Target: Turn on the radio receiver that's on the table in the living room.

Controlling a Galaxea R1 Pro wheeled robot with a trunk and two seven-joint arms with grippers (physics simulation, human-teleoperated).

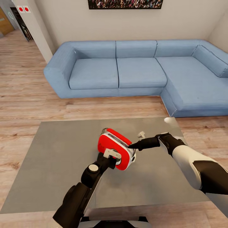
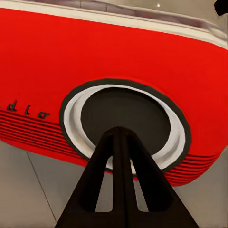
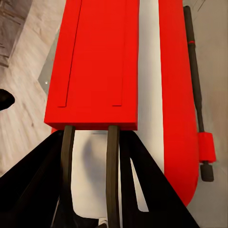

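Now both arms meet at the radio receiver (image 1: 115, 148) on the table (image 1: 57, 158).

Radio receiver (image 1: 115, 148) on table (image 1: 57, 164), sofa (image 1: 136, 69) behind

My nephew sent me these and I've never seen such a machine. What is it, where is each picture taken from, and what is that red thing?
It is a simulated two-armed robot. The big picture looks down from its head: both arms reach over a grey table before a blue sofa. The red thing is the radio receiver. The other pictures come from cameras near each wrist. The left gripper, fingers together, points at the radio's round dial. The right gripper touches its red handle. Whether anything is gripped is unclear.
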